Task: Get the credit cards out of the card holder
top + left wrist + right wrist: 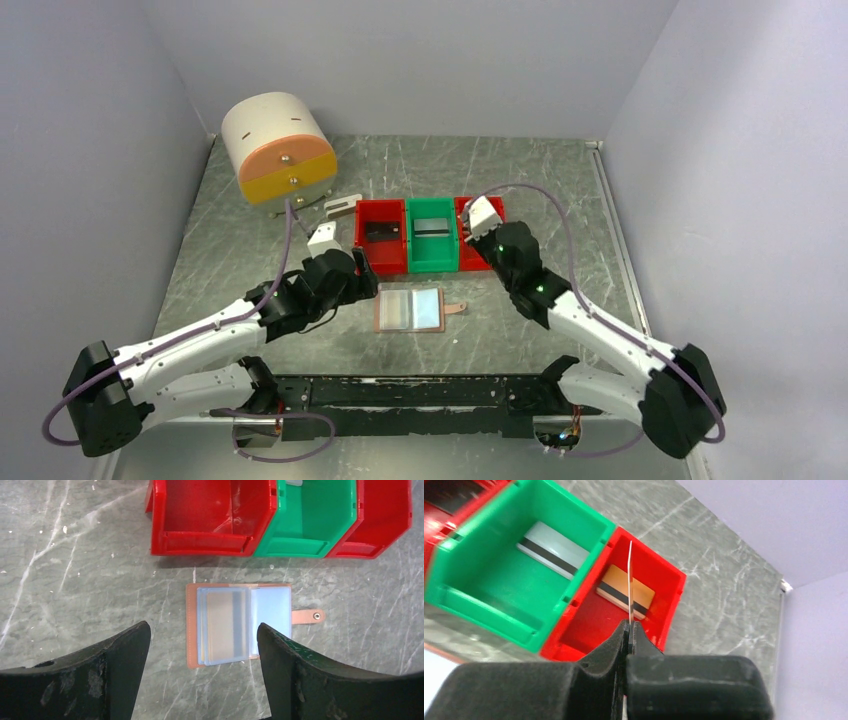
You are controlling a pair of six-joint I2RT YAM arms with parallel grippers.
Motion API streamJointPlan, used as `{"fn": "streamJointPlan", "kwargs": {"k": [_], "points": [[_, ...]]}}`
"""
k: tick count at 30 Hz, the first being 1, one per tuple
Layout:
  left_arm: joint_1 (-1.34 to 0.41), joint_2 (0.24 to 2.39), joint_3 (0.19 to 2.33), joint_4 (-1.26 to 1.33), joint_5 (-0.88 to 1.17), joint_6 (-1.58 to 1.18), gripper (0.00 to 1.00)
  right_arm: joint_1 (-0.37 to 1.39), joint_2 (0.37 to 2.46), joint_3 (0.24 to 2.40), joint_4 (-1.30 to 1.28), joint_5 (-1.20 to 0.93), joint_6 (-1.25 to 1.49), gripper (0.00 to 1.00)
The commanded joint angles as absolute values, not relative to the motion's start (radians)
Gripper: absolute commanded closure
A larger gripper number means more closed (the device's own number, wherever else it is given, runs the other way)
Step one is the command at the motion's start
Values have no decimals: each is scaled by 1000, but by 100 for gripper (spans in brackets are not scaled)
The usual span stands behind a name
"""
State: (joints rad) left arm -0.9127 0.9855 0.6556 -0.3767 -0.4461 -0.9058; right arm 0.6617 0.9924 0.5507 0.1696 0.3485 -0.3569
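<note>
Below centre in the top view, the card holder (410, 309) lies open; beside it the left gripper (202, 630) gapes wide, empty, while the right gripper (629, 627) pinches one credit card (630, 580) over the far-right red bin (584, 620).

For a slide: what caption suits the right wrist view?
Right gripper pinches a thin card edge-on above the red bin holding an orange card; the green bin holds a grey-white card.

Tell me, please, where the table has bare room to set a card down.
Free: the strip of table behind the bins up to the back wall, and the stretch right of them to the table's edge. Crowded: the narrow gap between bins and wallet, with the left gripper close by.
</note>
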Motion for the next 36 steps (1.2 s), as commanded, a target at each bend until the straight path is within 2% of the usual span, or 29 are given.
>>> {"fn": "streamJointPlan", "kwargs": {"k": [1,4,7,14,20,29,36], "points": [[-917,965,651,-423,-488,-925,16,573,1117,671,49,198,-561,100],[-917,957,650,-435,-494,-928,15,515,1177,727,-27,44,-640,100],[-916,946,650,-448,-496,-930,14,479,1233,776,-91,-25,-710,100],[-916,894,625,-483,-507,-948,12,437,1335,833,-192,-43,-849,100],[-916,869,604,-464,-489,-949,11,414,1442,854,-115,21,-889,100],[-916,860,620,-521,-505,-962,11,381,1574,891,-42,5,-984,100],[-916,823,598,-522,-515,-976,11,381,1638,986,-99,-31,-1002,100]]}}
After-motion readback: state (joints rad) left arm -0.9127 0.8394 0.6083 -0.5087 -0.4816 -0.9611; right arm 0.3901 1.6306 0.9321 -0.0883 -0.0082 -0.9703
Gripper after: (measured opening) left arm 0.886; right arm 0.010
